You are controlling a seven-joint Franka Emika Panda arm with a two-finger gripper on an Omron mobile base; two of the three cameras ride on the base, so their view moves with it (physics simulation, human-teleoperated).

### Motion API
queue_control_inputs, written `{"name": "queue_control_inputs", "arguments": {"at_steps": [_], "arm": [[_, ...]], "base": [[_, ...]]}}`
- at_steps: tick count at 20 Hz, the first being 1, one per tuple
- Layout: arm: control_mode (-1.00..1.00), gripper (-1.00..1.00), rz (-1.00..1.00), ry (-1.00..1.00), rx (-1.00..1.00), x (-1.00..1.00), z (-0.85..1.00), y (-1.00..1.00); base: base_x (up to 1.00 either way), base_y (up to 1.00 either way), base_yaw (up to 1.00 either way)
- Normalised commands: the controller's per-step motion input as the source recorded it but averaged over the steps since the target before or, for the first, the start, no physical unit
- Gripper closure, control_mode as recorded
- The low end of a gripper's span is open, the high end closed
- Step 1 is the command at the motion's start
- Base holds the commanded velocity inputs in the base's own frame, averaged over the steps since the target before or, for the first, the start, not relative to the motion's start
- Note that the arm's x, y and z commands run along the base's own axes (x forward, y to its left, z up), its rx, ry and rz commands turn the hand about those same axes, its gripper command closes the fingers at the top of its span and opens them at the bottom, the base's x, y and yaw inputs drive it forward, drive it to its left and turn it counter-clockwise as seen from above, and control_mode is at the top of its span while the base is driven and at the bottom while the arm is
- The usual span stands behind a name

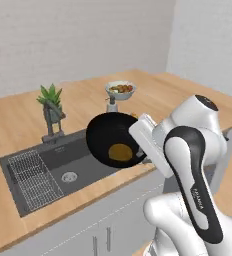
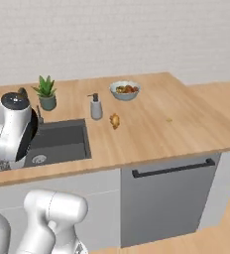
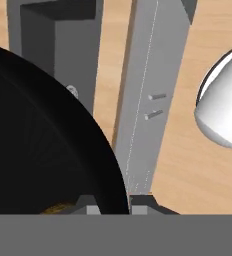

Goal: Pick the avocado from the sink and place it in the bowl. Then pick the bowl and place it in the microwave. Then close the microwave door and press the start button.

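Black bowl: one | avocado: one, inside | claw: clamped on rim

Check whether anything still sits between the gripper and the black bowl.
Nothing visible does. The gripper is already shut on the bowl at its rim, holding it tilted above the sink, with the avocado inside.

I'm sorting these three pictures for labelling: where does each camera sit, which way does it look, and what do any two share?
Left base view: behind the arm's left, looking forward and down at the dark grey recessed sink and the glossy black bowl holding the brownish avocado; the white arm fills the lower right.
Right base view: behind the right, over the wooden counter; the arm is at lower left.
Hand view: along the tool, shut on the bowl's rim.
Both base views share the sink, the potted plant and the small grey fruit bowl.
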Motion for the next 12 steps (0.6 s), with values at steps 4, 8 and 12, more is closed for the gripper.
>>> {"name": "queue_control_inputs", "arguments": {"at_steps": [4,8,12], "arm": [[1.00,1.00,0.00,0.00,0.00,0.00,0.00,0.00],[1.00,1.00,0.00,0.00,0.00,0.00,0.00,0.00],[1.00,1.00,0.00,0.00,0.00,0.00,0.00,0.00]], "base": [[-0.41,0.00,-0.89],[-0.17,0.00,-0.87],[0.00,0.00,-0.85]]}}
